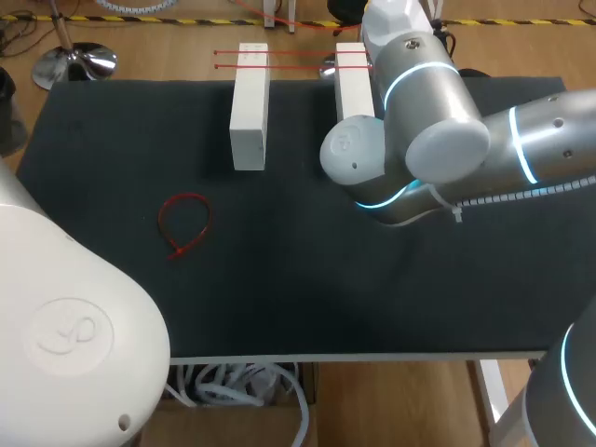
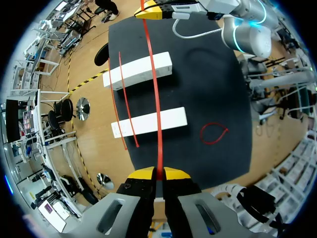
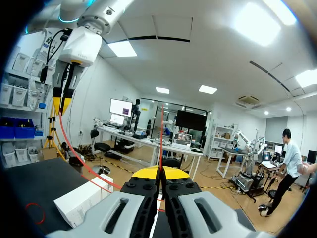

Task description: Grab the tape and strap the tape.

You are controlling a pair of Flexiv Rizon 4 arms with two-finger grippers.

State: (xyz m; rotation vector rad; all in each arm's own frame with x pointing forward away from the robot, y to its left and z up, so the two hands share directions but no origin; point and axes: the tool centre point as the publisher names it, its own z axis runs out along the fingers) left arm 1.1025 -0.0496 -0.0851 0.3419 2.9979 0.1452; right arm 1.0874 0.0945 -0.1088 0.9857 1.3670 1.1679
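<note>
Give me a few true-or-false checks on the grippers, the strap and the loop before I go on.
1. The left gripper is shut on the red strap. True.
2. The right gripper is open and empty. False: it is shut on that strap too.
3. The red loop lies on top of a white block. False: it lies on the black mat, apart from both white blocks.
4. Two loose straps lie across both blocks. True.
</note>
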